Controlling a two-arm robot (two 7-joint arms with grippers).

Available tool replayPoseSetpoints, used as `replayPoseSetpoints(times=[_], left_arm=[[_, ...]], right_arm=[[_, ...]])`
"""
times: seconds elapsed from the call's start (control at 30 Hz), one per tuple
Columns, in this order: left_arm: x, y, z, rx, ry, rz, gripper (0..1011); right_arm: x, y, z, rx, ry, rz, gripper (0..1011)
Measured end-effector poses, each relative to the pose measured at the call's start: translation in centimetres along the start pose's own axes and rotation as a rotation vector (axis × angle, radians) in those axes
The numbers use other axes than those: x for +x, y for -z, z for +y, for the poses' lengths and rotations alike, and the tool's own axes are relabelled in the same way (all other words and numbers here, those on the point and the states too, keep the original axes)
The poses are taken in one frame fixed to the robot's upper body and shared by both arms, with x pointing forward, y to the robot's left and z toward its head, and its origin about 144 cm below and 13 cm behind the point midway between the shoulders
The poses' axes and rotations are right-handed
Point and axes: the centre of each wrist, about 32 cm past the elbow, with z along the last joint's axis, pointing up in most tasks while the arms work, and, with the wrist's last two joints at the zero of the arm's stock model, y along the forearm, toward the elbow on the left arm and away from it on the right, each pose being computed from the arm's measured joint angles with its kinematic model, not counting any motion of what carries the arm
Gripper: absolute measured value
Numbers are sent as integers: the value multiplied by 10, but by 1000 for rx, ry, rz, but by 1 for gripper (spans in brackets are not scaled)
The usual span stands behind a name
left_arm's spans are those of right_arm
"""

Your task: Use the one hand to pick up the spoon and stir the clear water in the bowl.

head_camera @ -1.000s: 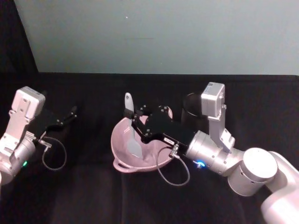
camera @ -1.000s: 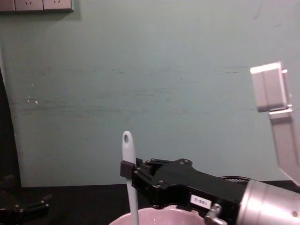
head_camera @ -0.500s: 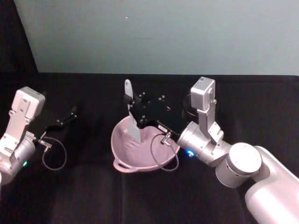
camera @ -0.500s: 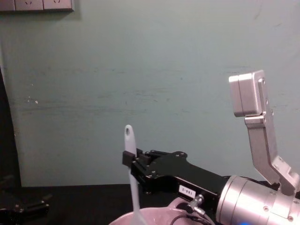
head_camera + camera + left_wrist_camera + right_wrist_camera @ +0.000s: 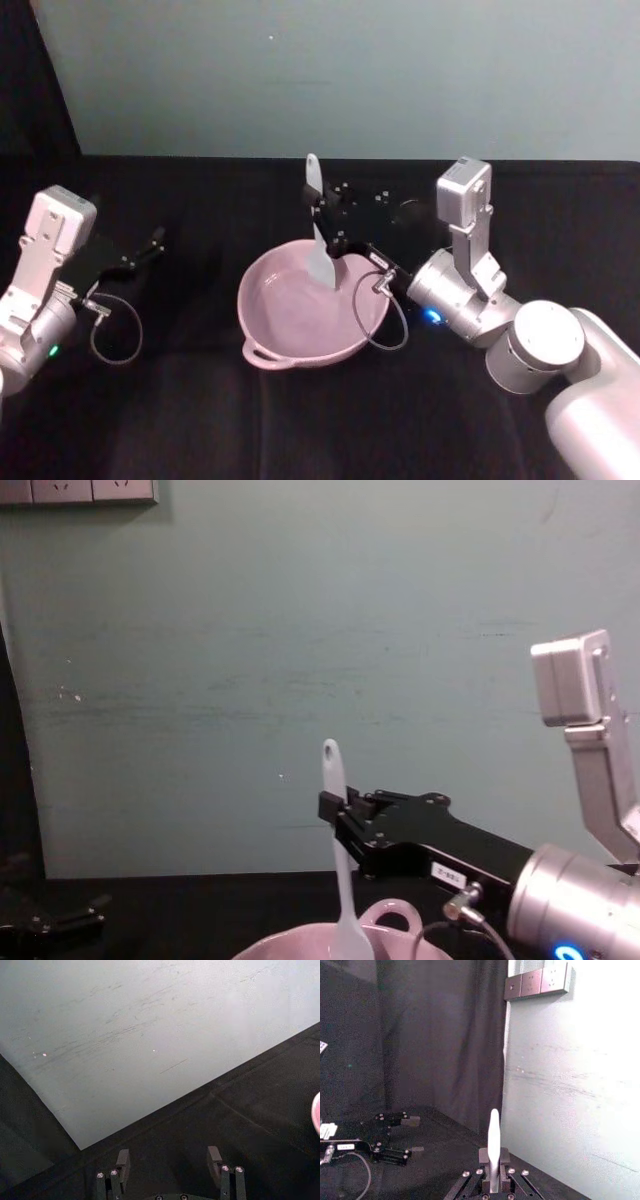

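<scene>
The place looks like a robotics lab, arranged as a test booth. The tabletop (image 5: pixel 200 420) is draped all over in plain black cloth, and behind it rises a bare, scuffed pale-green wall (image 5: pixel 350 70). A black curtain (image 5: pixel 435 1035) closes off one side, next to a row of grey sockets (image 5: pixel 537 982) set high on the wall. Two silver robot arms, the left arm (image 5: pixel 35 300) and the right arm (image 5: pixel 530 360), reach in over the cloth, each with a boxy camera (image 5: pixel 463 190) bracketed to its wrist. A pink bowl (image 5: pixel 262 300) stands on the cloth between them.
</scene>
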Motion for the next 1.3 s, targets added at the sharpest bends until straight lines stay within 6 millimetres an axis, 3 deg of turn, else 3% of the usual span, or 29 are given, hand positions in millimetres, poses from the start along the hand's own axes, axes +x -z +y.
replayPoseSetpoints(times=[0.4,1.3], left_arm=[[0,0,0,0,0,0,1011],[0,0,0,0,0,0,1011]], right_arm=[[-3,-12,-24,-29,-48,57,110],[4,-47,-48,-155,-59,111,110]])
